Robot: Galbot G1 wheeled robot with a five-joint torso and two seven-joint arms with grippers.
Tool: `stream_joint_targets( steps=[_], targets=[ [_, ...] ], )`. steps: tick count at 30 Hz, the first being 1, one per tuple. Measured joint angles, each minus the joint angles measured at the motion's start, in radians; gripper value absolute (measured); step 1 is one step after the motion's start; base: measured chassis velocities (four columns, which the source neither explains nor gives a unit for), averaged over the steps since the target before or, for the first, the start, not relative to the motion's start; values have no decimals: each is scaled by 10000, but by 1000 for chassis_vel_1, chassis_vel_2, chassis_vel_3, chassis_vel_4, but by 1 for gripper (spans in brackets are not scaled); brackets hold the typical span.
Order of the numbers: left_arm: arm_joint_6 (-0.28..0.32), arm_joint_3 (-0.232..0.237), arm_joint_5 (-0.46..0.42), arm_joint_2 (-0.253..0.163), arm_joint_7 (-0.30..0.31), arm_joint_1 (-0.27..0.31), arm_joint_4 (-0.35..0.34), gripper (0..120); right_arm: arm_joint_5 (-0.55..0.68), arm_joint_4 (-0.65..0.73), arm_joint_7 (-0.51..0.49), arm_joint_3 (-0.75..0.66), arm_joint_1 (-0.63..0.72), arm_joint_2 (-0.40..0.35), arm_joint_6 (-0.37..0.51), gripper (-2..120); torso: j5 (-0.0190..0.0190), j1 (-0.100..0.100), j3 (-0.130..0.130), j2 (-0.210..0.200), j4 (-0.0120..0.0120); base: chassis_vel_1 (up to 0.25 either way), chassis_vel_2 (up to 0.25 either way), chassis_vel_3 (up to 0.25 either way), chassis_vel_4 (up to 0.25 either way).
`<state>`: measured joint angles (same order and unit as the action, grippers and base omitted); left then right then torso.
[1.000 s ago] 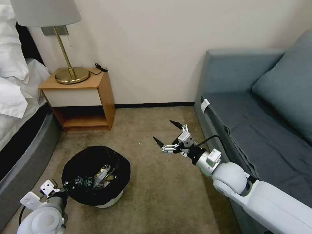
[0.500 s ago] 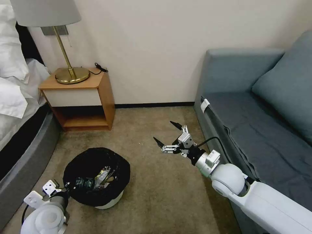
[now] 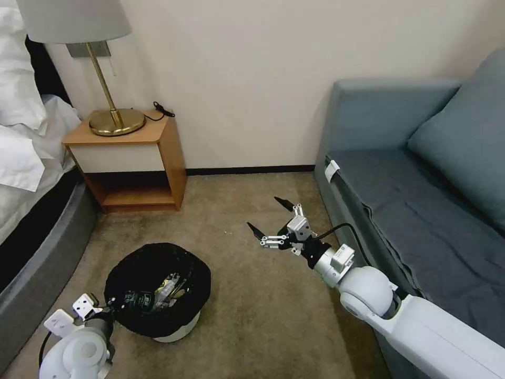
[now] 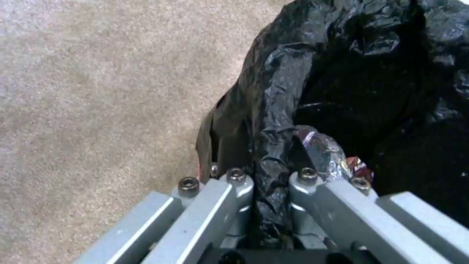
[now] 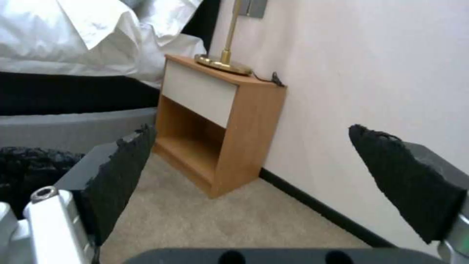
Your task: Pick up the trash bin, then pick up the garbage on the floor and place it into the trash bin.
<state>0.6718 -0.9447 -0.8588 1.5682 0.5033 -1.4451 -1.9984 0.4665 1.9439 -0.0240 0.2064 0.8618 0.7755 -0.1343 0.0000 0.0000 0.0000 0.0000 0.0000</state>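
Over the last second the trash bin, with wrappers inside, has sunk toward the carpet. The left gripper stays clamped on its black bag rim. Right of the bin, the right gripper waits, fingers apart. No litter remains on the floor, so the task seems nearly finished.

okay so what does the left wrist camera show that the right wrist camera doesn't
Left wrist view alone: the left gripper, jaws shut on the trash bin's black bag at the rim, with shiny wrappers inside. Right wrist view alone: the right gripper, jaws open and empty, facing the nightstand, lamp base, bedding and wall. Both share the carpet and the trash bin.
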Motion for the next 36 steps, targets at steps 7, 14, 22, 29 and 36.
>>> stream_joint_targets(
  steps=[7, 14, 22, 29, 36],
  targets=[
    [-12, 21, 152, 20, -97, 44, 54, 3, -150, -46, -54, -90, 165, 39, -21, 100, 0, 0, 0, 0, 0, 0, 0, 0, 0],
    [-32, 31, 365, 37, -220, 49, 60, 11, -196, -49, -68, -209, 278, 20, -59, 100, 1, 0, 0, 1, -1, 0, 0, 0, 0],
    [-109, 30, 744, 66, -545, -47, -63, 45, -241, -7, -101, -300, 426, 23, -63, 100, 1, 0, 0, 0, 0, 0, 0, 0, 0],
    [-258, -20, 1070, 88, -1299, -357, -575, 68, -27, 88, -179, -345, 422, 74, -36, 100, 1, 0, 0, 0, 0, 0, 0, 0, 0],
    [-514, -232, 1641, 25, -2564, -673, -1206, 91, 489, 310, -417, -458, 333, 298, 250, 100, 0, 0, 0, 0, 0, 0, 0, 0, 0]
  ],
)
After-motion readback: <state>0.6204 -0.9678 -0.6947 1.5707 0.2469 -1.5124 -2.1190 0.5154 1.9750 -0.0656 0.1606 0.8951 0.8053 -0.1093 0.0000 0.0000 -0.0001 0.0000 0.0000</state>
